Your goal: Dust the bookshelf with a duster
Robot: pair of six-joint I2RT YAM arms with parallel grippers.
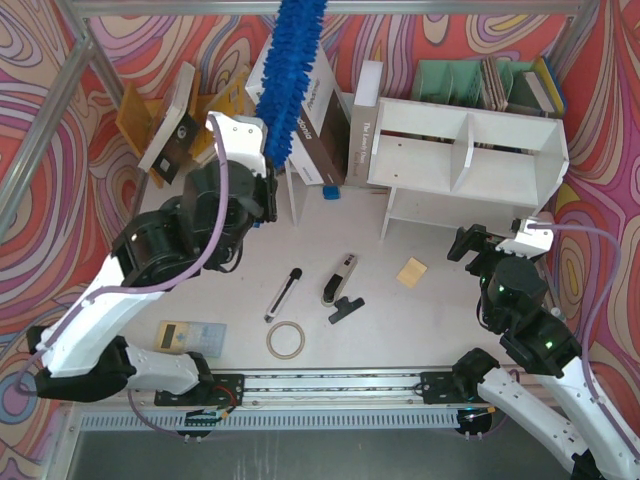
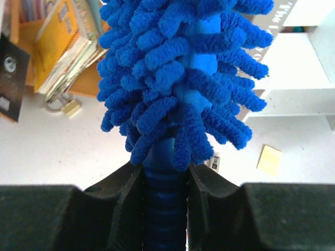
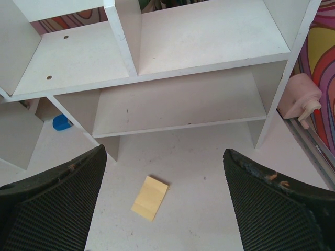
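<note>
Duster (image 1: 291,75) sits clamped by its ribbed handle between the left gripper's (image 2: 164,172) fingers, its long axis running straight ahead, fluffy head pointing away. Right gripper (image 3: 163,157) gapes wide, empty, bookshelf (image 3: 199,99) just ahead.

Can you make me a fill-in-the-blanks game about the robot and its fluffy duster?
1. The left gripper is shut on the ____ duster.
2. The right gripper is ____ and holds nothing.
3. A ____ notepad lies in front of the bookshelf.

Missing words: blue; open; yellow.
</note>
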